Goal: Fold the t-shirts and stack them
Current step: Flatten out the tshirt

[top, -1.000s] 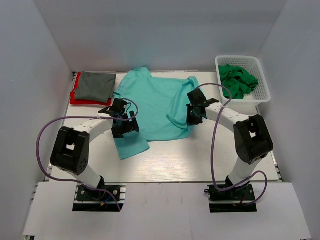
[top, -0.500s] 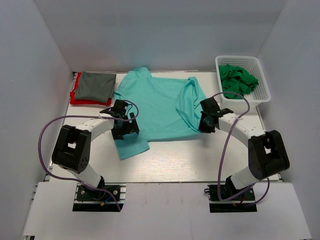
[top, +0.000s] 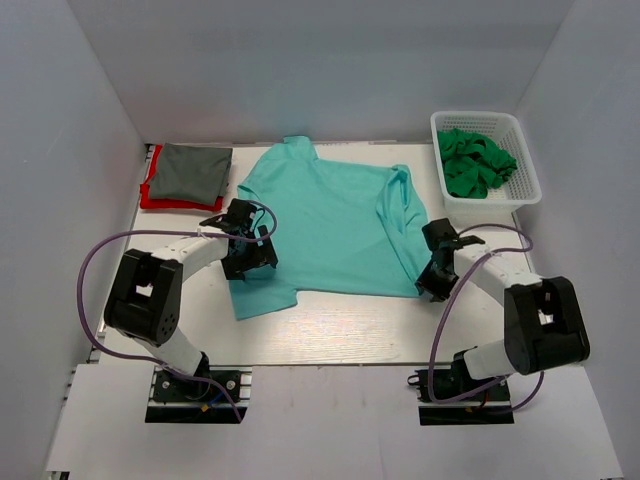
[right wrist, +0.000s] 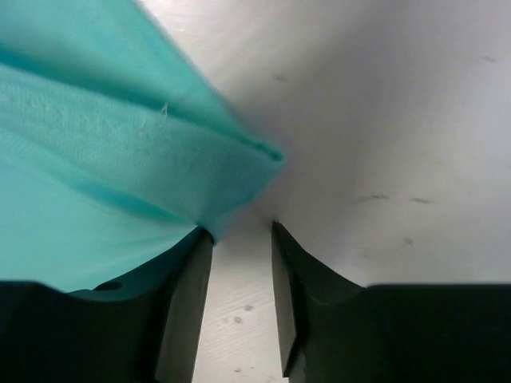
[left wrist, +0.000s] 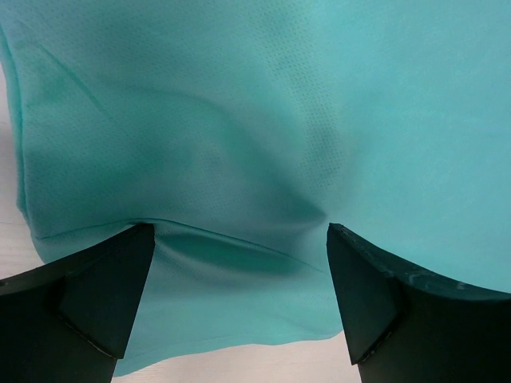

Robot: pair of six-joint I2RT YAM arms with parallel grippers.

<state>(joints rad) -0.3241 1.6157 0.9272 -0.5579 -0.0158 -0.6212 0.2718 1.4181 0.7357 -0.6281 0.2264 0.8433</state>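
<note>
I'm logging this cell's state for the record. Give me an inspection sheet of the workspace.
Surface: white table, bare along the front.
Job's things: teal t-shirt spread mid-table; grey t-shirt folded on red t-shirt, far left; green cloth bunched in the basket.
Clutter: white basket, far right.
Grippers: left gripper open over the teal t-shirt; right gripper open at its near-right corner, nothing between the fingers.
Cables: purple cables loop off both arms.
Surroundings: plain white walls.

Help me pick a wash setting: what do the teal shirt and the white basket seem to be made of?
Teal shirt: soft, matte knit cloth. The left wrist view shows a fine dotted mesh texture and gentle wrinkles, so perhaps sports polyester, though I can't be sure. Basket: white rigid plastic, probably moulded, with a lattice of open holes in its walls.
</note>
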